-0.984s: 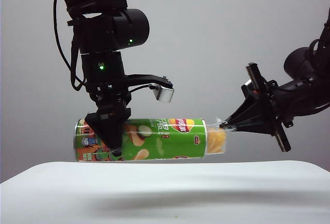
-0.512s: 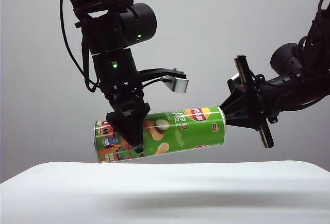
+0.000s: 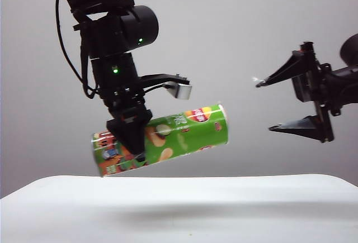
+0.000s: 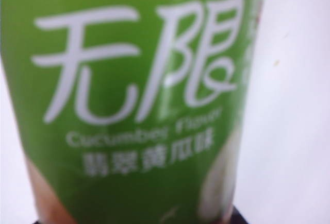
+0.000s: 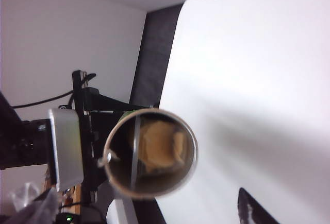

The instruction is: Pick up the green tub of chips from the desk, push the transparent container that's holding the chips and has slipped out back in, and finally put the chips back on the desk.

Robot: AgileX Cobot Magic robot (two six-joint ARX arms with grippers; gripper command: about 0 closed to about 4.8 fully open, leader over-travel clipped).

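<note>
Left tool (image 3: 130, 134) clamps the green chip can (image 3: 168, 137) near its artwork end, held in the air above the white counter (image 3: 179, 209), open end tilted up toward the right. Clear air between can and counter. Right tool (image 3: 272, 105) is spread wide, well apart from the can mouth, holding nothing. Chips (image 5: 160, 147) sit inside the can's rim (image 5: 192, 149); nothing sticks out past it.

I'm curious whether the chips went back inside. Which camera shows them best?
The right wrist view: it looks straight into the green tub's open mouth, where the chips sit inside. The exterior view and left wrist view show only the tub's outside.
</note>
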